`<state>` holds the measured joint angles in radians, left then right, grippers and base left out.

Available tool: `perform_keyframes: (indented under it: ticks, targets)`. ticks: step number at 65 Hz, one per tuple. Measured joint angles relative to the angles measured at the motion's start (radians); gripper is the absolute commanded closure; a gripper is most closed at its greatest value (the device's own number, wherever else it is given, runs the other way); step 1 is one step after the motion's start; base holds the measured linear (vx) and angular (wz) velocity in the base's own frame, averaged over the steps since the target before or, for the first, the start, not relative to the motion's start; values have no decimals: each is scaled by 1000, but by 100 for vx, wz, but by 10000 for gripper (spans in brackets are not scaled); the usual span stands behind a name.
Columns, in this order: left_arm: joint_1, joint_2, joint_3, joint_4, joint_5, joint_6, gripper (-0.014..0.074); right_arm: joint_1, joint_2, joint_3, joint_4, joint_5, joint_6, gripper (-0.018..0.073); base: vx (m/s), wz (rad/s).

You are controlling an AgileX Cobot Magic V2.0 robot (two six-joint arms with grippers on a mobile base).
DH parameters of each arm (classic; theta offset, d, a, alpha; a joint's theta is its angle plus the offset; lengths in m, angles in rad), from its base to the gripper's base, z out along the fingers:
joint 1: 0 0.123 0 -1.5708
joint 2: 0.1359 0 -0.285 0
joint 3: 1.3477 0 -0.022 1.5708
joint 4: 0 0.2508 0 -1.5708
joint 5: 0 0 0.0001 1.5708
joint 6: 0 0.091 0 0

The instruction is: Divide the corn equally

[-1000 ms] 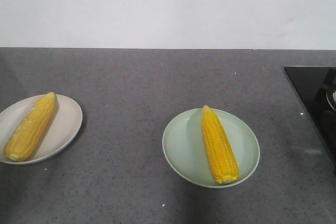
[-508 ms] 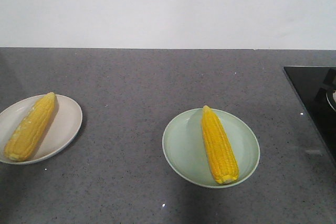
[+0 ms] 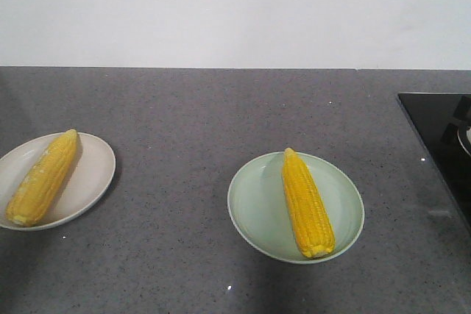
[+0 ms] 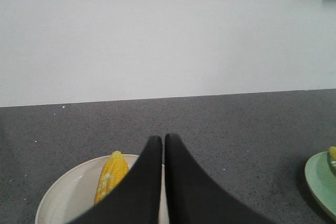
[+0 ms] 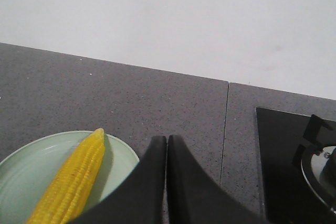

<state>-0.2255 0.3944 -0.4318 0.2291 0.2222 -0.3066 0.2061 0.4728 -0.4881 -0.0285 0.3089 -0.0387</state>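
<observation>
**Corn split one to a plate**

As far as can be seen, the sharing is judged done: one cob lies on the white plate and one cob on the green plate, well apart on the counter. No spare corn is seen. The left gripper and right gripper are closed on nothing, each held above its own plate. A hob sits at the right.

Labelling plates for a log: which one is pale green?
The right-hand plate, nearer the black stove, is pale green; the left plate is off-white. Each holds one corn cob.
</observation>
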Motion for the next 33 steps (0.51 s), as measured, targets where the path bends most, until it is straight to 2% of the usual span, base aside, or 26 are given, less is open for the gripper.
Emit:
perform_keyframes:
  ticks: [33]
  targets:
    - [0,-4,15,0,-3,0,603,0,0,0,0,0,0,570,0,0]
